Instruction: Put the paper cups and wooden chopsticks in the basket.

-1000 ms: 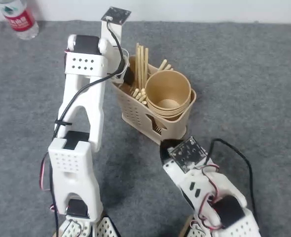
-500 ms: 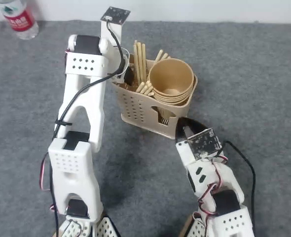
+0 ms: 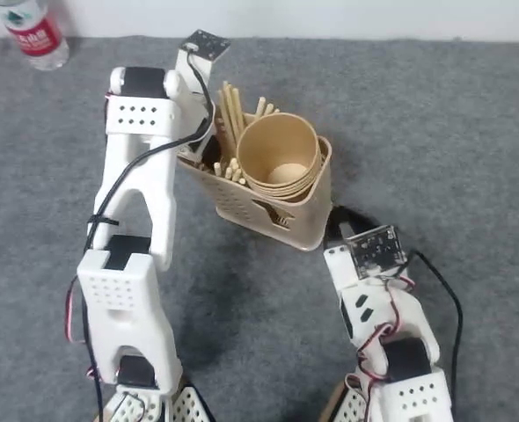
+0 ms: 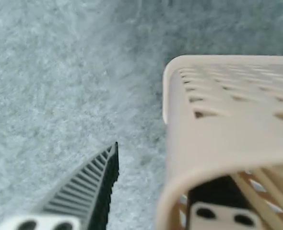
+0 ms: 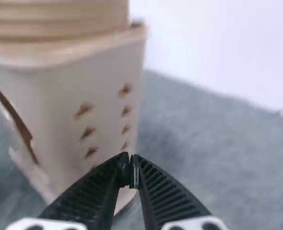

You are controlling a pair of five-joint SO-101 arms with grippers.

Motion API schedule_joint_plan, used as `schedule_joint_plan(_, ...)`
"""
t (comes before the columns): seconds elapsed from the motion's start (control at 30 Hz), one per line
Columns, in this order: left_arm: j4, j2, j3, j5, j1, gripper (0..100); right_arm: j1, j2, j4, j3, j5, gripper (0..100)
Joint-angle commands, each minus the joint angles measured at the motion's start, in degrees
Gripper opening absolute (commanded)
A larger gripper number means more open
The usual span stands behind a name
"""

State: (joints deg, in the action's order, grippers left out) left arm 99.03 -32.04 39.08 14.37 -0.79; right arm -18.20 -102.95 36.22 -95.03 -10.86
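The left arm (image 3: pixel 136 202) stands tall and stretched forward, its white perforated segments rising from the base to a wrist bent down over the rim at the basket's (image 3: pixel 277 215) left end. The left gripper (image 3: pixel 209 153) straddles that rim with its jaws apart. The ribbed black outer finger (image 4: pixel 91 191) hangs over the carpet (image 3: pixel 435 132) with a strip of grey pile showing between it and the wall. The other finger (image 4: pixel 218 191) sits inside the basket, beside chopstick ends. It holds nothing that can be made out.

The right arm (image 3: pixel 374 308) is folded low and short, elbow back, wrist pointing at the basket's corner. The right gripper (image 5: pixel 130 170) is closed, its serrated black tips meeting and empty, just in front of the basket wall; whether the tips touch it cannot be told.

The basket is beige moulded plastic, rectangular with rounded corners and rows of small slots, and it is tilted rather than square to the arms. A nested stack of tan paper cups (image 3: pixel 277 158) fills the half nearer the right gripper, their rims stepped one above another. The wooden chopsticks (image 3: pixel 231 110), pale and slender, stand on end in the half at the left gripper, fanned and leaning.

A plastic bottle (image 3: pixel 32 31) with a red label lies well beyond the left gripper, at the carpet's far edge.
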Motion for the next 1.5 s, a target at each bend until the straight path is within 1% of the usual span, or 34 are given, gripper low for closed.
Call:
schedule_joint_plan(0.0,1.3,0.5,-0.2,0.7,0.4,21,-6.5,-0.6,9.5,6.2,0.3,0.7)
schedule_joint_plan(0.07,1.3,0.4,-0.2,0.7,1.1,21,-10.9,-0.5,14.3,10.0,-0.2,0.7)
schedule_joint_plan(0.13,1.3,0.4,-0.2,0.7,1.3,21,-12.8,-0.4,17.5,14.7,0.1,0.7)
schedule_joint_plan(0.33,1.3,0.5,-0.1,0.7,0.7,21,-9.1,1.8,24.5,31.8,1.5,0.7)
schedule_joint_plan(0.43,1.3,0.5,-0.1,0.7,0.5,21,-9.5,10.0,29.7,41.8,2.5,0.7)
schedule_joint_plan(0.47,1.3,0.5,-0.1,0.7,0.5,21,-10.4,13.9,31.7,45.0,4.2,0.7)
schedule_joint_plan(0.53,1.3,0.4,-0.2,0.7,0.5,21,-14.7,22.9,35.7,49.5,6.9,0.7)
schedule_joint_plan(0.6,1.3,0.1,-0.2,0.6,0.4,21,-19.9,32.7,37.7,51.6,6.7,0.7)
schedule_joint_plan(0.67,1.3,0.0,-0.5,0.6,0.4,21,-22.9,41.5,37.3,52.2,6.2,0.7)
schedule_joint_plan(0.73,1.3,0.0,-0.5,0.6,0.4,21,-23.4,48.0,34.8,53.1,6.3,0.7)
schedule_joint_plan(0.87,1.4,0.4,-0.5,0.6,0.4,21,-23.0,52.1,28.1,53.2,6.0,0.7)
schedule_joint_plan(0.97,1.4,0.5,-0.4,0.6,0.4,21,-18.9,52.4,24.0,53.2,6.0,0.7)
schedule_joint_plan(1.17,1.4,0.5,-0.3,0.6,-1.2,21,-7.6,52.7,17.2,50.5,5.1,0.7)
schedule_joint_plan(1.27,1.5,0.5,-0.3,0.7,-2.3,21,-5.5,52.7,14.7,48.6,2.6,0.7)
schedule_joint_plan(1.47,1.4,0.5,1.5,1.1,-3.5,21,-4.3,52.7,10.9,47.6,2.3,0.7)
